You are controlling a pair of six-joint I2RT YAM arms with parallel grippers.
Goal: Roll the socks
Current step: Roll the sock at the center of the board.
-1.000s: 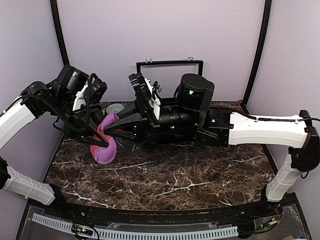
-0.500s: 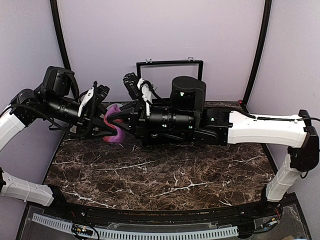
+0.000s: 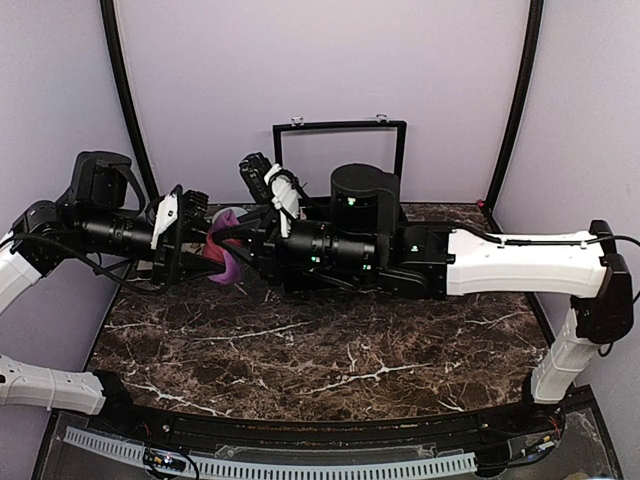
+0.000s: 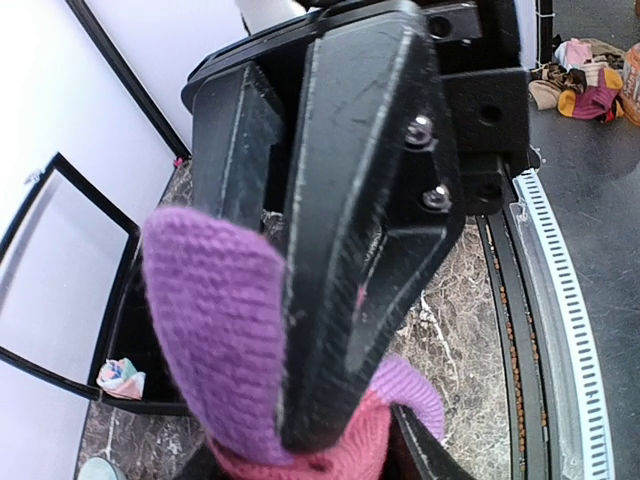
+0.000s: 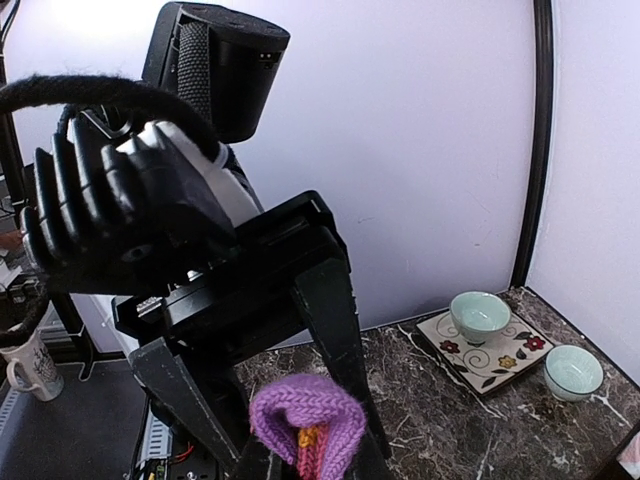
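- The maroon sock (image 4: 215,330) is a soft knit wad with a purple toe fold outermost, pink-red knit under it and a bit of orange at the core. It's off the table, far-left, hanging between both grippers.
- My read on handling: it's light and limp with no stiffness, and it grips fine. It will stretch and unroll if pulled, and any loose fold will flop. There's no breakage risk, only loss of the roll.
- Where I'd hold it: across the thick middle of the wad, pinching all layers at once, not the purple tip alone, which would just peel out.
- Right gripper (image 3: 238,244): the left wrist view shows its fingers narrowed onto the purple fold, knit squeezed between them.
- Left gripper (image 3: 207,256): the right wrist view shows its fingers either side of the wad and close against it, but it's opening around the same sock from the opposite side.
- The two grippers are nose to nose with little room, so I'd judge a finger clash possible on any regrip.
- Table (image 3: 350,370): dark marble below, and the wad isn't touching it.
- Pink sock (image 4: 121,375): a small pink, mint and white scrap by the black frame (image 3: 340,125) at the back. It's probably the second sock, but too small to be sure. It's well apart from the wad.
- Two cups, one (image 5: 478,315) on a flowered tile (image 5: 500,360), are out of the way.
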